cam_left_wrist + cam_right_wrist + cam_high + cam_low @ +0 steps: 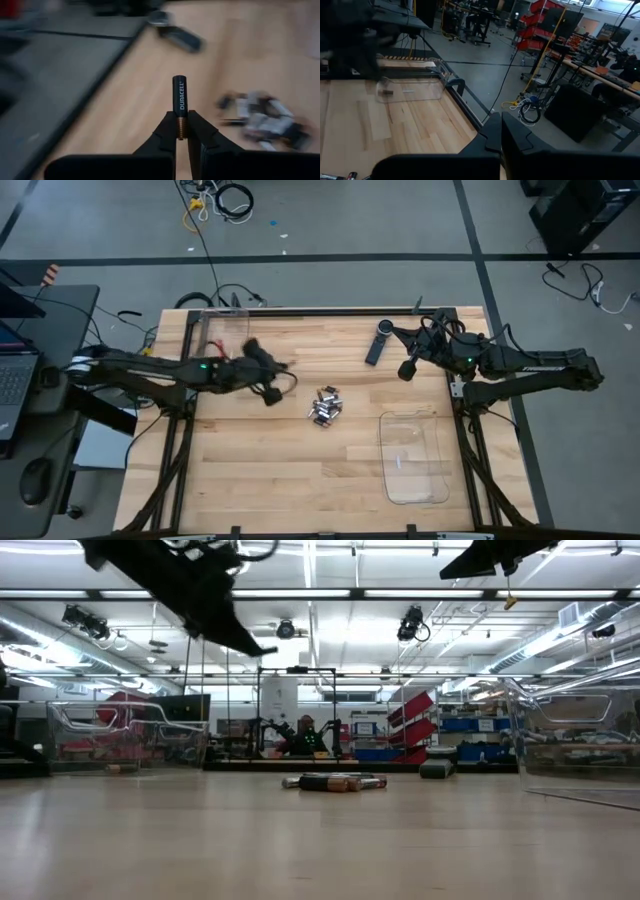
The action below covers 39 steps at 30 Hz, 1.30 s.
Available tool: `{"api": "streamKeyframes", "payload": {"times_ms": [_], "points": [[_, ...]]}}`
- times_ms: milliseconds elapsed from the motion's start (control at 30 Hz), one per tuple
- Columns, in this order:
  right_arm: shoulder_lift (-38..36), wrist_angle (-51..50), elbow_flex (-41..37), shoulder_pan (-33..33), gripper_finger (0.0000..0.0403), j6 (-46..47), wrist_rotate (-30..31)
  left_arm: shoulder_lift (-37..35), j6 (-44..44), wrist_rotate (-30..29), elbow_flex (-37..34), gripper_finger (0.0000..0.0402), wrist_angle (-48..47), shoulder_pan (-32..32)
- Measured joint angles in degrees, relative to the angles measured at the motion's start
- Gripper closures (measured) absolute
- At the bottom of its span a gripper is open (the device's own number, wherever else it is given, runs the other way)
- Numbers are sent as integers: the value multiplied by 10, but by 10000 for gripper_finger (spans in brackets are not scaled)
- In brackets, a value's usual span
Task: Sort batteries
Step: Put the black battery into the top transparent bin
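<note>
the left pincer, raised above the counter beside a clear bin, is clamped on 1 black battery, the battery pile lies to its right, and farther right the right pincer hangs pressed closed by the black remote.

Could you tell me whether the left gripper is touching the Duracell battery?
Touching: the left wrist view shows the left gripper clamping the battery by its copper end.
</note>
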Motion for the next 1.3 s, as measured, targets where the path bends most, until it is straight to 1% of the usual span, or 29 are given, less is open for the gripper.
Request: {"api": "streamKeyframes", "payload": {"times_ms": [100, 133, 200, 300, 400, 567, 767, 933, 1033, 1100, 1233, 1300], "points": [[0, 0, 0, 0, 402, 0, 0, -61, -28, -89, 0, 389, -62, 14], [0, 0, 0, 0, 402, 0, 0, -81, -40, -110, 0, 389, -84, 21], [0, 0, 0, 0, 402, 0, 0, -120, -65, -132, 0, 389, -125, 43], [0, 0, 0, 0, 402, 0, 0, -167, -103, -145, 0, 389, -184, 88], [0, 0, 0, 0, 402, 0, 0, -196, -131, -146, 0, 389, -234, 140], [0, 0, 0, 0, 402, 0, 0, -203, -156, -143, 0, 390, -297, 226], [0, 0, 0, 0, 402, 0, 0, -176, -172, -78, 0, 390, -333, 307], [0, -3, 0, 0, 402, 0, 0, -155, -207, 10, 1, 390, -391, 364], [0, -5, 0, 0, 402, 0, 0, -145, -225, 59, 1, 390, -435, 375], [0, -5, 0, 0, 402, 0, 0, -139, -235, 72, 1, 390, -461, 376], [0, -5, 0, 0, 402, 0, 0, -131, -247, 80, 1, 387, -496, 377], [0, -5, 0, 0, 402, 0, 0, -127, -247, 102, 1, 386, -507, 377]]}}
